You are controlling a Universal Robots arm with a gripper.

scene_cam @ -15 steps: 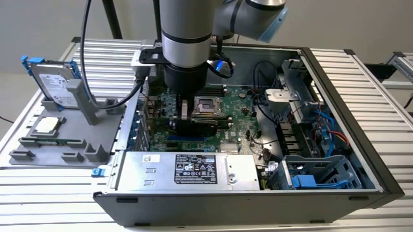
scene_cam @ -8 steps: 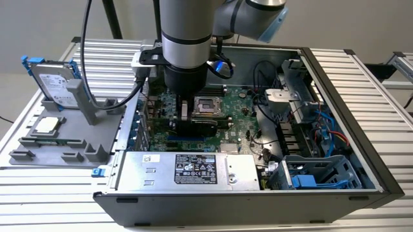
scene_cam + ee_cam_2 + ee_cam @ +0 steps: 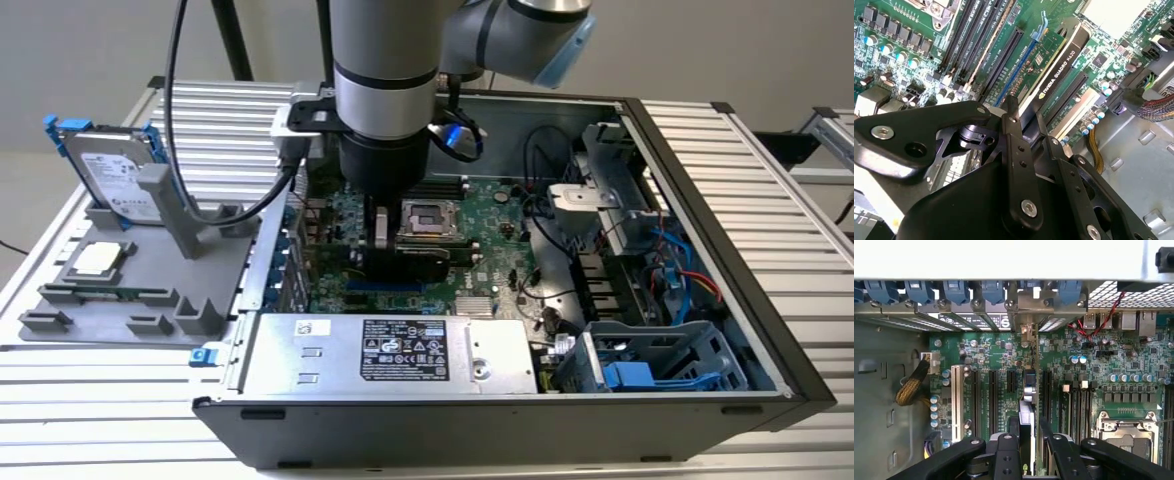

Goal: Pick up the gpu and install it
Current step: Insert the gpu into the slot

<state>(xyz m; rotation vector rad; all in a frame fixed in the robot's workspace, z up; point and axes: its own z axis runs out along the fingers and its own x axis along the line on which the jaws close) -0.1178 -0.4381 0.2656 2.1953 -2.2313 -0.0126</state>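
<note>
Inside the open computer case (image 3: 747, 300), the gripper (image 3: 1026, 440) is down over the motherboard (image 3: 494, 250).

Its black fingers (image 3: 1014, 125) are closed on the top edge of the gpu (image 3: 1054, 65), which stands on edge in a long expansion slot near the middle of the board, its metal bracket (image 3: 1026, 332) against the case's rear wall. On the worktop beside the case, a grey holder (image 3: 134, 290) carries a hard drive (image 3: 114, 175).
</note>
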